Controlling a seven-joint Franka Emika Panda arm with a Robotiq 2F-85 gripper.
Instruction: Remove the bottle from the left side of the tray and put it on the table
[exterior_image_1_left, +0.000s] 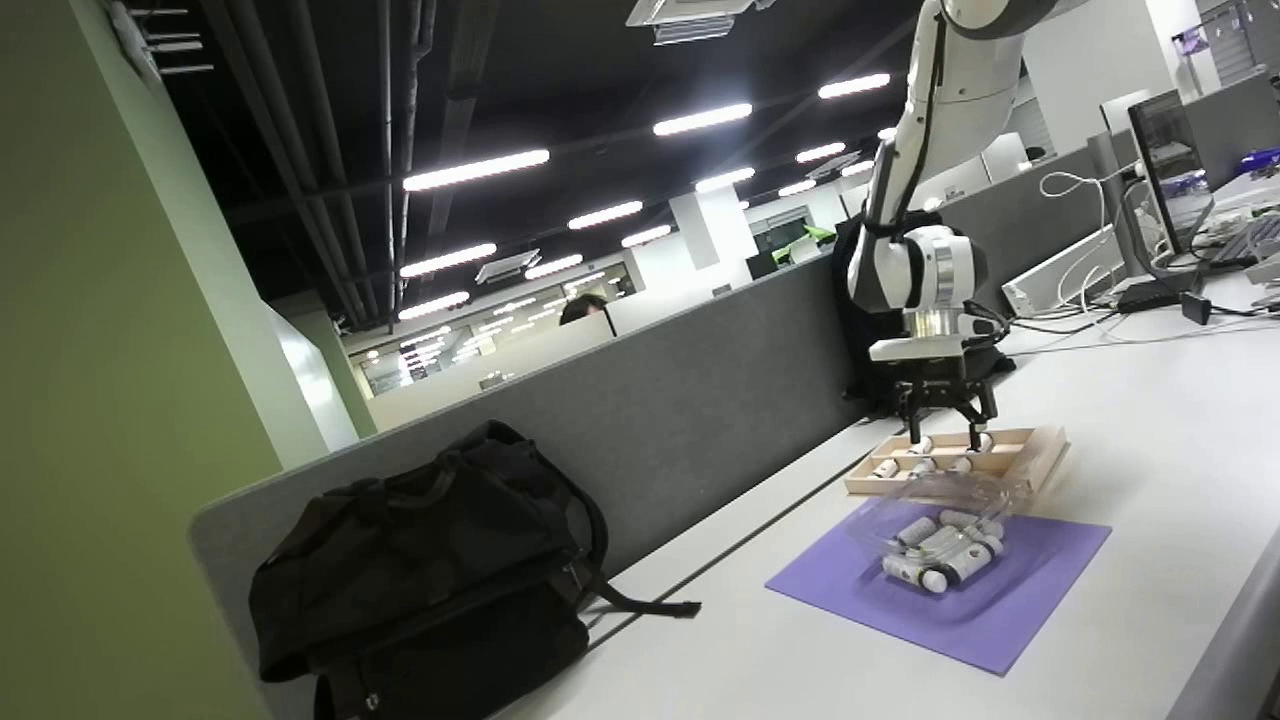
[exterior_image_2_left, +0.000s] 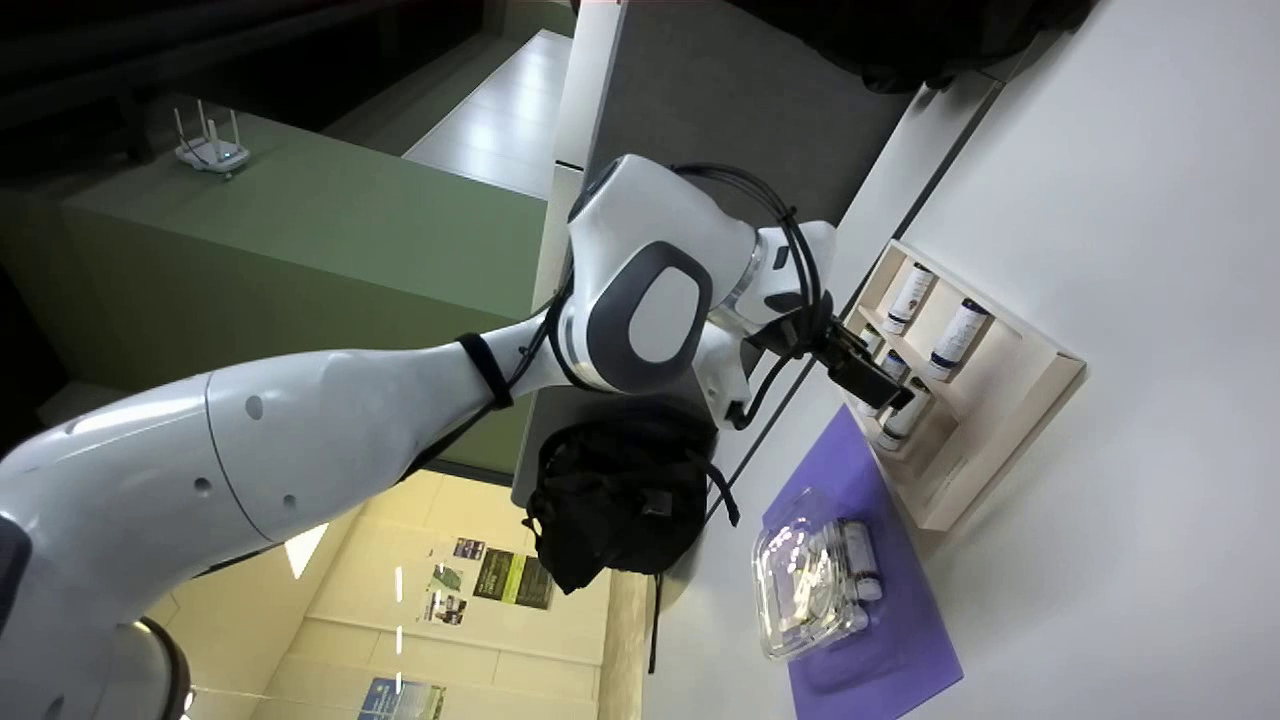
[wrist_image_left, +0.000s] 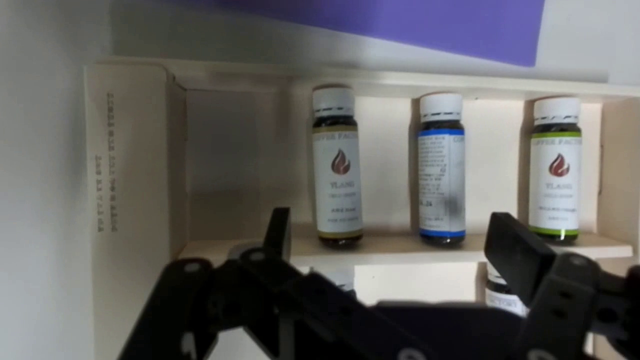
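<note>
Nearest in an exterior view, a black backpack (exterior_image_1_left: 420, 570) sits on the pale table (exterior_image_1_left: 800, 670) beside the grey partition (exterior_image_1_left: 720, 370); then comes a purple mat (exterior_image_1_left: 830, 580) bearing a clear container (exterior_image_1_left: 980, 493), white-labelled bottles (exterior_image_1_left: 968, 563) showing through it. Farther off, the tan tray (exterior_image_1_left: 1045, 460) holds five lying bottles (wrist_image_left: 442, 170); three, banded gold, blue and green, lie in the row nearer the mat, two in the farther row; which one the task means, I cannot tell; over the tray hangs the gripper (exterior_image_1_left: 945, 440), its fingers (wrist_image_left: 520, 254) spread apart; past it stands a monitor (exterior_image_1_left: 1165, 160).
</note>
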